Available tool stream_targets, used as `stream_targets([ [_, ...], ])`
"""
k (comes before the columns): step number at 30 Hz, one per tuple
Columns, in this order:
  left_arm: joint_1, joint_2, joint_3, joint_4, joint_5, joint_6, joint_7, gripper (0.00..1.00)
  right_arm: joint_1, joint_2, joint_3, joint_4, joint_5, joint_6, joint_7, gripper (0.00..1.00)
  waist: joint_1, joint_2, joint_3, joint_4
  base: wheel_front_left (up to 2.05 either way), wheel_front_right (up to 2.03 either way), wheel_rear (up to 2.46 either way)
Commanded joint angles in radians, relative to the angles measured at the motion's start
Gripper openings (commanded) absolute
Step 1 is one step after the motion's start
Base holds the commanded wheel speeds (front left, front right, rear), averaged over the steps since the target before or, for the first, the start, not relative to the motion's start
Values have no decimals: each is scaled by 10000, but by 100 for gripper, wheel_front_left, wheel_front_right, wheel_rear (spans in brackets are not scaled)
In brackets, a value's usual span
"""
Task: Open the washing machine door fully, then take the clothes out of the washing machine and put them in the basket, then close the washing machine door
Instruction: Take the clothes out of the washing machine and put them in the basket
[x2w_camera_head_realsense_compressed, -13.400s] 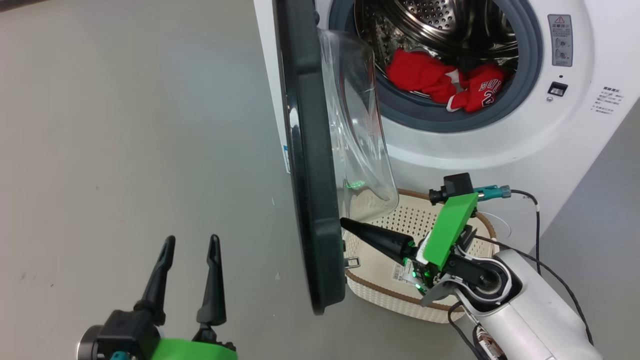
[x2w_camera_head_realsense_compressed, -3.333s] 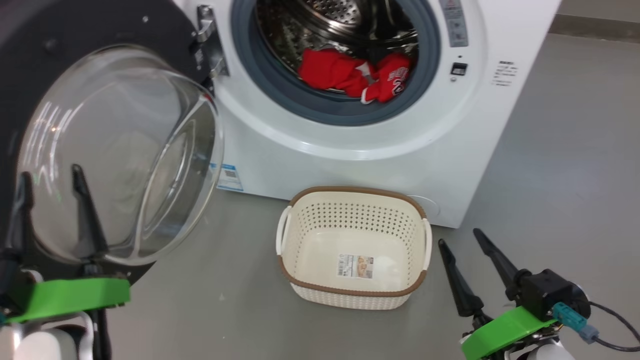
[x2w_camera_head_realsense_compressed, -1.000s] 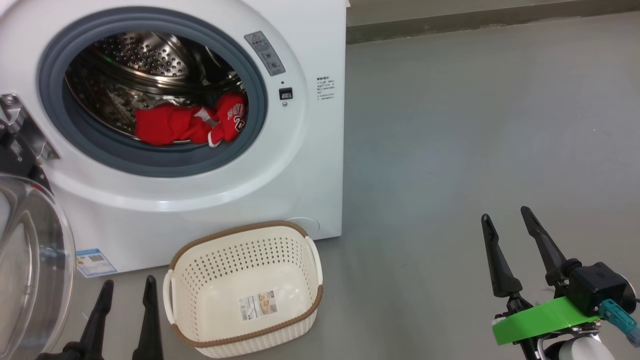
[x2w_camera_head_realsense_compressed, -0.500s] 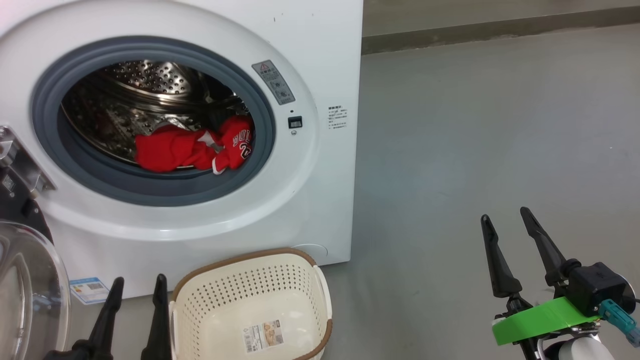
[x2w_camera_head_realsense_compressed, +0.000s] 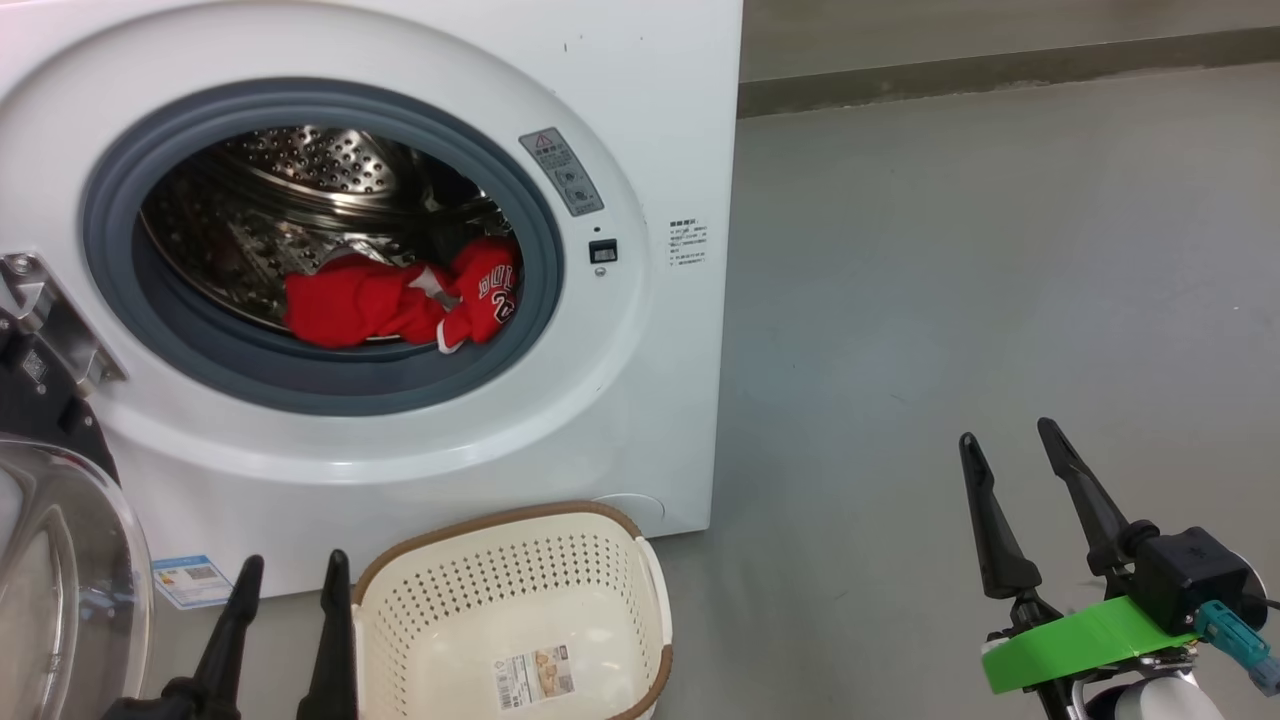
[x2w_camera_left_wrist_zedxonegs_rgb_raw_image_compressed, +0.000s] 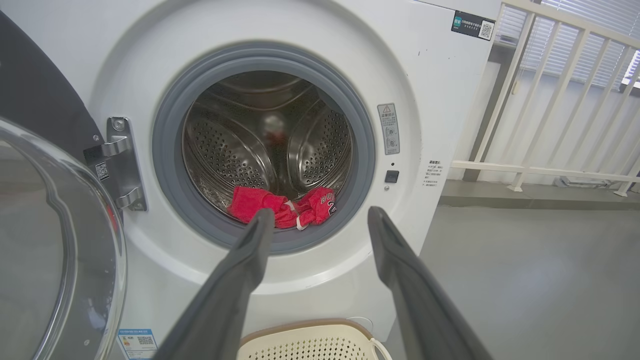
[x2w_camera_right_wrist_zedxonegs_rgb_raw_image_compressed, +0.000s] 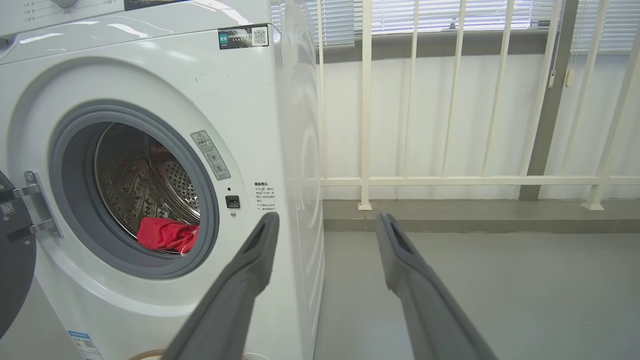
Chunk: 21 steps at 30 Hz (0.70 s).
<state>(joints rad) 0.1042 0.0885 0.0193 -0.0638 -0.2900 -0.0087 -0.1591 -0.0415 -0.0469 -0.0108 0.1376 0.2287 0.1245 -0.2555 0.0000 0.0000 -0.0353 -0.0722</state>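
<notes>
The white washing machine (x2w_camera_head_realsense_compressed: 650, 330) stands with its door (x2w_camera_head_realsense_compressed: 60, 560) swung wide to the left, glass bowl facing out. Red clothes (x2w_camera_head_realsense_compressed: 400, 300) with white lettering lie at the front of the steel drum, also seen as clothes (x2w_camera_left_wrist_zedxonegs_rgb_raw_image_compressed: 285, 207) and clothes (x2w_camera_right_wrist_zedxonegs_rgb_raw_image_compressed: 167, 234). The cream basket (x2w_camera_head_realsense_compressed: 500, 600) sits on the floor below the opening. My left gripper (x2w_camera_head_realsense_compressed: 292, 570) stands open just left of the basket, empty. Out on the floor at the lower right, my right gripper (x2w_camera_head_realsense_compressed: 1010, 440) is open and empty, well clear of the machine.
Grey floor (x2w_camera_head_realsense_compressed: 950, 250) stretches to the right of the machine. A white railing (x2w_camera_right_wrist_zedxonegs_rgb_raw_image_compressed: 450, 180) with blinds behind it runs along the far wall. The door hinge (x2w_camera_head_realsense_compressed: 50, 320) juts from the machine's left side.
The camera has shifted, so machine and basket sit lower and further right in the head view. Both grippers are now open and empty; the left fingers show a little higher.
</notes>
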Motion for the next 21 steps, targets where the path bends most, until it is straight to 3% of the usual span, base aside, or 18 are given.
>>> stream_targets([
  [1, -129, 171, 257, -328, 85, 25, 21, 100, -56, -33, 297, -227, 17, 62, -63, 100, 0, 0, -4, 10, 0, 0, 0],
  [21, -784, 171, -73, 14, 151, 214, 0, 100, -59, -33, 361, -252, -54, 62, -63, 100, 0, 0, 439, 391, 0, 0, 0],
])
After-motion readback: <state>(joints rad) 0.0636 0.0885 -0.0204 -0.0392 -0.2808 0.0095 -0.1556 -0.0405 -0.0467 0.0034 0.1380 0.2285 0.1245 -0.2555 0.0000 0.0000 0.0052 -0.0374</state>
